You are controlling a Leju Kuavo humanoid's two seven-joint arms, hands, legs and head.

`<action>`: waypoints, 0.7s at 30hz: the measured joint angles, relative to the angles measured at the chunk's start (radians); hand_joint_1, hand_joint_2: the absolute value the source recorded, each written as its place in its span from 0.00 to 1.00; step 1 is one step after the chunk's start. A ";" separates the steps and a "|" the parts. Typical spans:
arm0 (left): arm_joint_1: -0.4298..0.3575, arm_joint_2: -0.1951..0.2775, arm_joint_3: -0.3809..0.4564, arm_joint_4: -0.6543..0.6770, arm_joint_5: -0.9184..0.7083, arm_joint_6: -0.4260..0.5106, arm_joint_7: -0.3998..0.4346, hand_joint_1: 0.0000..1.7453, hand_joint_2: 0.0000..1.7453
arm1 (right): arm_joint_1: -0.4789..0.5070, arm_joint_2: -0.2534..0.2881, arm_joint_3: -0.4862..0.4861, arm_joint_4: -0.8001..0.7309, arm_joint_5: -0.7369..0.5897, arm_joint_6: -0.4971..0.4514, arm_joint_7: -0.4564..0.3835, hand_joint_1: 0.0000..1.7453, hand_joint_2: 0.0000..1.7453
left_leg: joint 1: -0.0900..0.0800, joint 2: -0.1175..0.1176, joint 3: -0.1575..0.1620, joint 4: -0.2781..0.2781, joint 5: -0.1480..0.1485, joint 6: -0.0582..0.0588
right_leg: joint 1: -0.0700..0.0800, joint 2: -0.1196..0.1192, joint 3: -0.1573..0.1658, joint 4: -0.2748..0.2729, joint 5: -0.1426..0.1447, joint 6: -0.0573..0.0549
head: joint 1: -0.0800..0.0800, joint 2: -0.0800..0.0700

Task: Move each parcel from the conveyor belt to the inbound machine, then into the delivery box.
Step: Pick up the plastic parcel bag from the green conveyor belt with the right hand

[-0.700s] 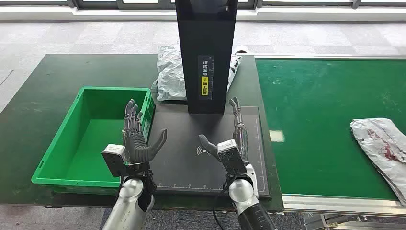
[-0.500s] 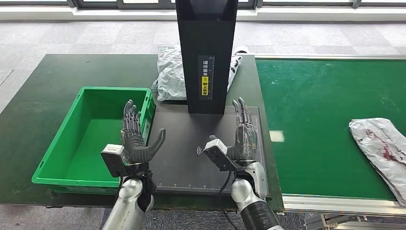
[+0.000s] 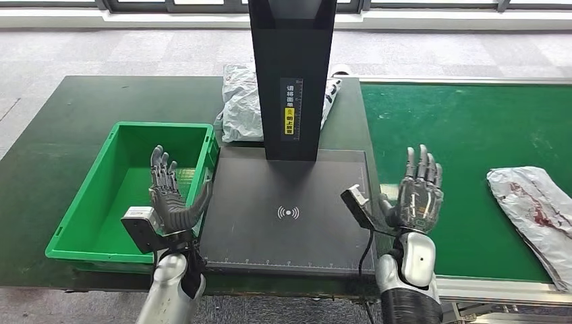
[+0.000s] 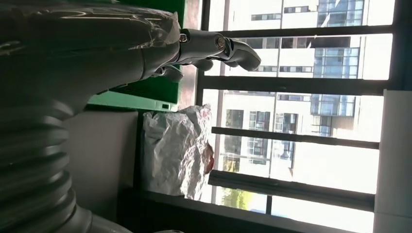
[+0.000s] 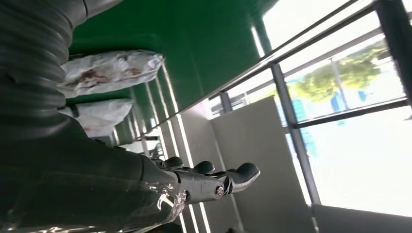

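Note:
A crumpled white parcel with red marks [image 3: 536, 212] lies on the green conveyor belt [image 3: 465, 142] at the far right. It also appears in the right wrist view [image 5: 111, 70], with a second white parcel [image 5: 104, 114] near it. My right hand [image 3: 419, 192] is raised and open, fingers spread, over the belt's left edge, well short of that parcel. My left hand [image 3: 174, 199] is open and empty above the right rim of the green delivery box [image 3: 81, 202]. The inbound machine's black plate [image 3: 290, 229] lies bare between the hands.
Behind the machine's black column [image 3: 291, 74] another white parcel [image 3: 239, 104] rests on the dark table; the left wrist view catches this parcel [image 4: 175, 150] too. The table's front edge runs just below both hands. Windows line the far wall.
My right hand has swung right, from over the machine's plate to the belt's edge, turning as it went. My left hand has shifted a little left over the box. The belt parcel has crept left.

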 joint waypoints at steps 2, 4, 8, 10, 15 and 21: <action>0.008 0.000 0.011 -0.016 0.007 0.004 0.000 0.00 1.00 | 0.002 -0.021 -0.044 -0.020 -0.007 0.000 0.009 0.00 1.00 | 0.000 0.000 0.000 0.000 0.000 0.000 | 0.000 0.000 0.000 0.000 0.000 0.000 | 0.000 0.000; 0.019 0.001 0.016 -0.032 0.014 0.012 0.000 0.00 1.00 | 0.001 -0.042 -0.092 -0.030 -0.007 0.000 0.023 0.00 1.00 | 0.000 0.000 0.000 0.000 0.000 0.000 | 0.000 0.000 0.000 0.000 0.000 0.000 | 0.000 0.000; 0.031 0.002 0.018 -0.053 0.018 0.025 0.000 0.00 1.00 | -0.008 -0.081 -0.181 -0.034 -0.003 0.000 0.058 0.00 1.00 | -0.001 -0.001 0.000 0.000 0.000 0.000 | 0.000 -0.001 0.000 0.000 0.000 0.000 | 0.000 0.000; 0.033 0.002 0.018 -0.060 0.019 0.030 0.000 0.00 1.00 | -0.013 -0.097 -0.214 -0.035 -0.006 0.000 0.056 0.00 1.00 | 0.000 -0.001 0.000 0.000 0.000 0.000 | 0.000 -0.001 0.000 0.000 0.000 0.000 | 0.000 0.000; 0.039 0.002 0.018 -0.071 0.020 0.039 0.000 0.00 1.00 | -0.036 -0.132 -0.300 -0.026 0.005 0.000 0.096 0.00 1.00 | 0.000 -0.001 0.000 0.000 0.000 0.000 | 0.000 -0.001 0.001 0.000 0.000 0.000 | 0.000 0.000; 0.047 0.002 0.019 -0.080 0.023 0.041 0.000 0.00 1.00 | -0.063 -0.186 -0.395 0.031 -0.004 0.000 0.120 0.00 1.00 | 0.000 -0.001 0.000 0.000 0.000 0.000 | -0.001 -0.001 0.001 0.000 0.000 0.001 | 0.000 0.000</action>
